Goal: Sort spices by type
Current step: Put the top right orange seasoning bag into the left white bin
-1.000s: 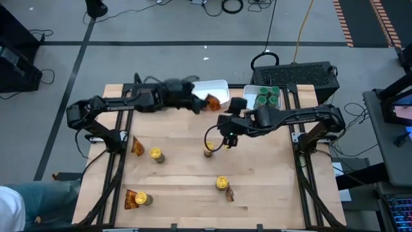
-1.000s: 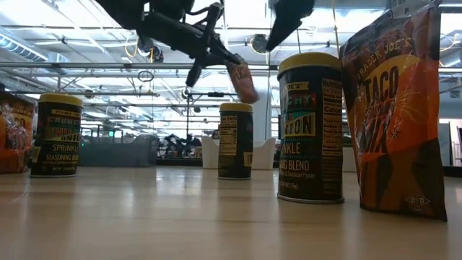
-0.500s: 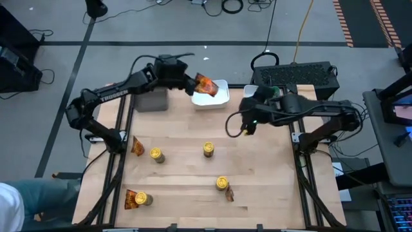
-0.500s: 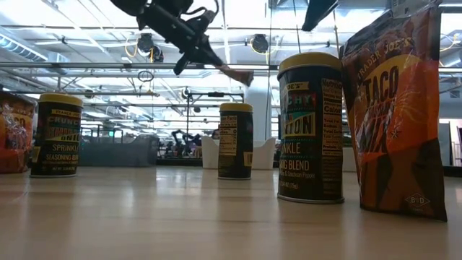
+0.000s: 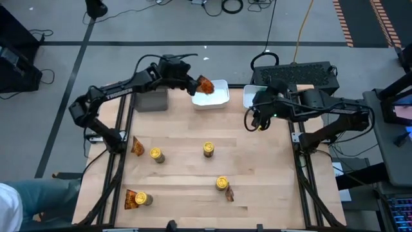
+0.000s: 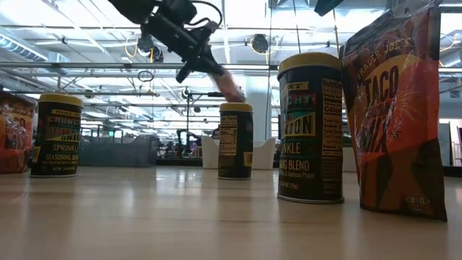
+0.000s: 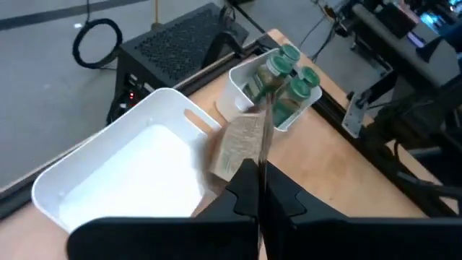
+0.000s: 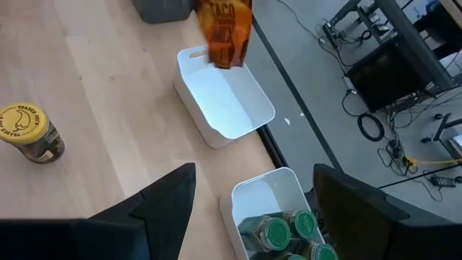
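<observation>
Swung up toward twelve o'clock since a second ago: left claw [image 5: 193, 84], pinched shut on an orange packet [image 5: 205, 86], now hanging over the white tray [image 5: 221, 98]. Pulled back to two o'clock: right claw [image 5: 252, 120], wide and holding nothing, beside the bin of green jars [image 8: 285, 232]. Dropping step now. Next: lower, let go inside the tray.
</observation>
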Action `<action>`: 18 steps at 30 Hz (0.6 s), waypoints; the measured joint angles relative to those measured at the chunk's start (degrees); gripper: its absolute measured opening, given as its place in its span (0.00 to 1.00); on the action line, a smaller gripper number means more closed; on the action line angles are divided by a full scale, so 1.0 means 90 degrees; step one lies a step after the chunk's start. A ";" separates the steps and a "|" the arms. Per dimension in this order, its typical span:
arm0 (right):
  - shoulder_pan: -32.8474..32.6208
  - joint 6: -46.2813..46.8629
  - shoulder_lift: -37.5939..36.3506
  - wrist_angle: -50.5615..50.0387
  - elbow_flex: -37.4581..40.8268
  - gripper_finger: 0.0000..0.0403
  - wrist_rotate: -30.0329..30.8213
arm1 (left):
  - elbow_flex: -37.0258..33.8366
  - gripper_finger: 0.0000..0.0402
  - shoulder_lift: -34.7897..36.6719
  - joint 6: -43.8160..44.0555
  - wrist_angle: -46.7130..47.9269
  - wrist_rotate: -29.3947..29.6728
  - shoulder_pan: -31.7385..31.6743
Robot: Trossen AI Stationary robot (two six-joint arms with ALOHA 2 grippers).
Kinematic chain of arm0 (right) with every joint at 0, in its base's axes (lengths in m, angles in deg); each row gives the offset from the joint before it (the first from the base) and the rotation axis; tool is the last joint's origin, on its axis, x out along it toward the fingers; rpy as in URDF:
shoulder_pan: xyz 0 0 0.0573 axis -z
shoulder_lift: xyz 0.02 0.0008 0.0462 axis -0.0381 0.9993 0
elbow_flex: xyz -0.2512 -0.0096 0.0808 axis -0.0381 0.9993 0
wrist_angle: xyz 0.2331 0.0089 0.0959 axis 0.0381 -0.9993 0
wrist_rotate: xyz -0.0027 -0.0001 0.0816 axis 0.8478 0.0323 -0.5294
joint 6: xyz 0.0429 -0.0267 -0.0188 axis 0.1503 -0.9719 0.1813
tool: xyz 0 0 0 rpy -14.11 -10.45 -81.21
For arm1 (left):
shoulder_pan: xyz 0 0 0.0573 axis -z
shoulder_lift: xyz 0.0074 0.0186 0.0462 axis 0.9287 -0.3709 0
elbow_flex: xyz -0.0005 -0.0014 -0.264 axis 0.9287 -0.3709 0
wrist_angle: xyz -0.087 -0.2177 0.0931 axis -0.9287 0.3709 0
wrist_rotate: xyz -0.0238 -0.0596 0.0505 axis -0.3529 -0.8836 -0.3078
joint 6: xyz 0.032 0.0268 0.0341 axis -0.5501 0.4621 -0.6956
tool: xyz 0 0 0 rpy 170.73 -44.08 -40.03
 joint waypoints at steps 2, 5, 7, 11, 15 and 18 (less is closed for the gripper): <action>0.0000 -0.0113 -0.0136 0.0108 0.0178 0.65 -0.0005 | 0.0002 0.00 -0.0181 -0.0163 0.0045 -0.0128 -0.0071; 0.0000 -0.0163 -0.0444 0.0460 0.0645 0.65 -0.0017 | 0.0217 0.00 -0.0546 -0.0349 0.0326 -0.0424 -0.0195; 0.0000 -0.0115 -0.0708 0.0694 0.1046 0.65 -0.0020 | 0.0607 0.00 -0.0766 -0.0625 0.0635 -0.0431 -0.0262; 0.0000 0.0289 -0.1229 0.1200 0.1830 0.65 -0.0044 | 0.1511 0.00 -0.1318 -0.1124 0.1461 -0.0051 -0.0306; 0.0000 0.0756 -0.1609 0.1568 0.2439 0.65 -0.0276 | 0.2314 0.00 -0.1871 -0.1460 0.1968 0.0036 -0.0374; -0.0006 0.0980 -0.1796 0.1822 0.2772 0.65 -0.0492 | 0.2818 0.00 -0.2216 -0.1875 0.2417 0.0121 -0.0433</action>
